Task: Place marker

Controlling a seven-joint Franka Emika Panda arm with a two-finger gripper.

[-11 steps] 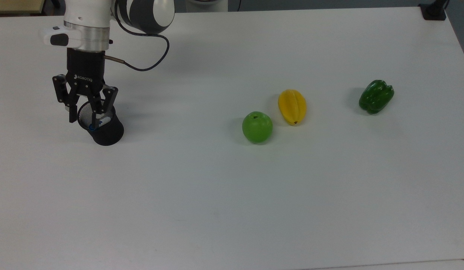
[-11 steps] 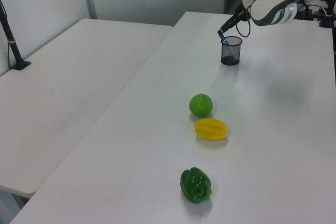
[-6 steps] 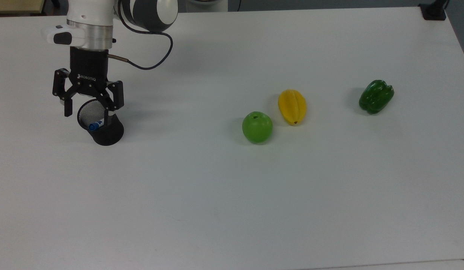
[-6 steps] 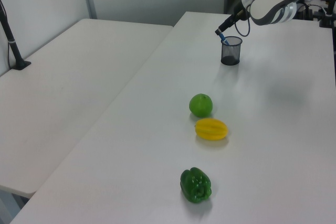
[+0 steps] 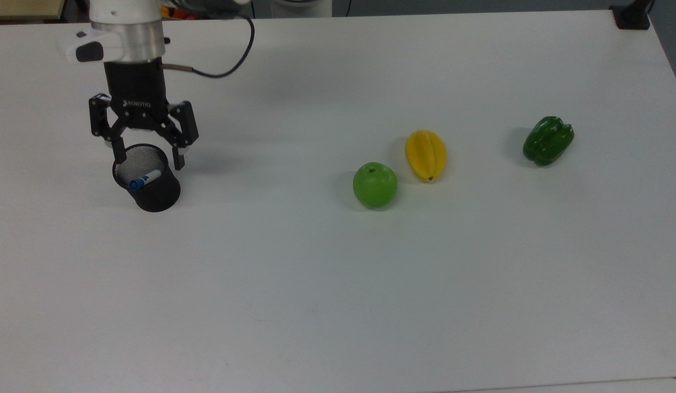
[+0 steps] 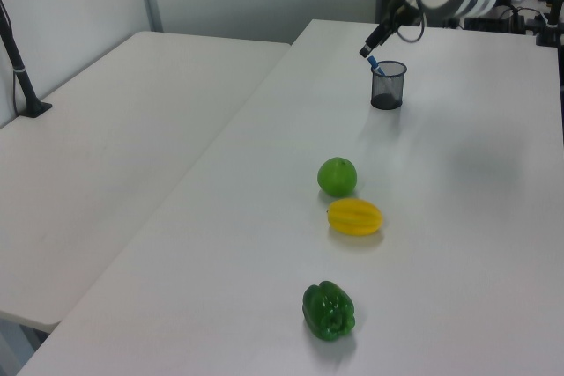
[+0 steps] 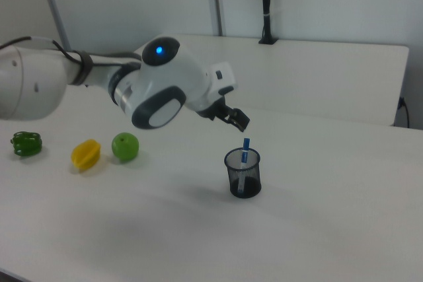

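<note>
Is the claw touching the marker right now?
Apart. The right view shows clear space between the open claw and the marker standing in the cup.

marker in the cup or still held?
In. The marker stands leaning inside the black mesh cup, blue cap poking above the rim; the end effector is open above it.

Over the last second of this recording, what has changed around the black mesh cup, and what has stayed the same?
The gripper opened, let go of the marker and drew up and back from the black mesh cup. The marker now stands alone in the cup, blue cap up, leaning on the rim. The cup, green apple, yellow starfruit and green pepper have not moved.
</note>
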